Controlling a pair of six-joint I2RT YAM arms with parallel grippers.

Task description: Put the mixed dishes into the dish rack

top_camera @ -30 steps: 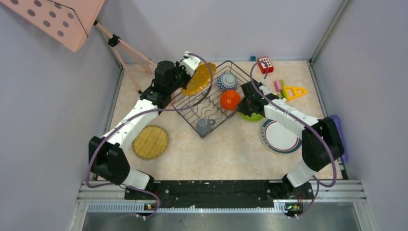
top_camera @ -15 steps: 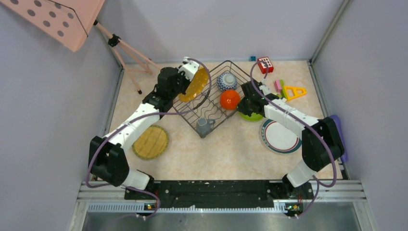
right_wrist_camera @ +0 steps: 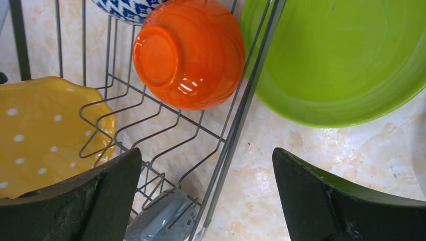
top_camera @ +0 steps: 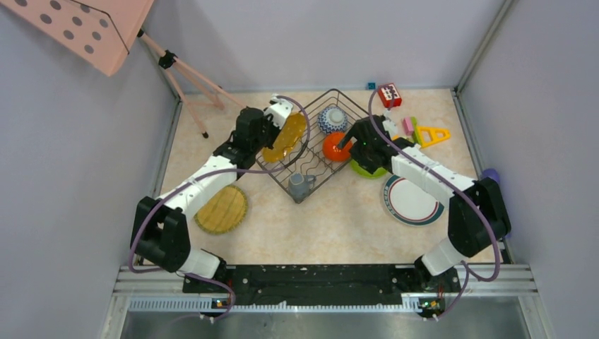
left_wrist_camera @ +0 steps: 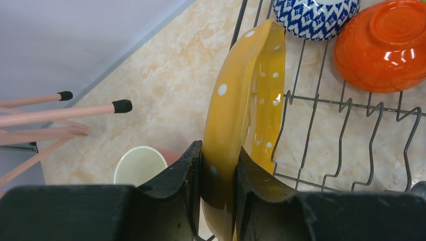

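The dish rack (top_camera: 279,173) holds a patterned bowl (top_camera: 333,119), an orange-red bowl (top_camera: 332,148) and a grey mug (top_camera: 300,186). My left gripper (left_wrist_camera: 219,150) is shut on a yellow scalloped plate (left_wrist_camera: 246,95), held on edge over the rack's left side. A pink mug (left_wrist_camera: 140,165) stands on the table just outside the rack. My right gripper (right_wrist_camera: 207,165) hangs open over the rack's right rim (right_wrist_camera: 241,115), with the orange-red bowl (right_wrist_camera: 191,52) ahead of it and holding nothing. A lime green plate (right_wrist_camera: 341,60), a white green-rimmed plate (top_camera: 411,200) and a second yellow plate (top_camera: 221,208) lie on the table.
Toy blocks, among them a red one (top_camera: 389,94) and a yellow triangle (top_camera: 432,135), lie at the back right. A purple cylinder (top_camera: 489,175) shows by the right wall. Pink tripod legs (top_camera: 187,78) reach down at the back left. Walls close in the table.
My left gripper has carried the yellow plate down and nearer, over the rack's left side. My right gripper has opened wide beside the orange-red bowl, and that arm's elbow has shifted.
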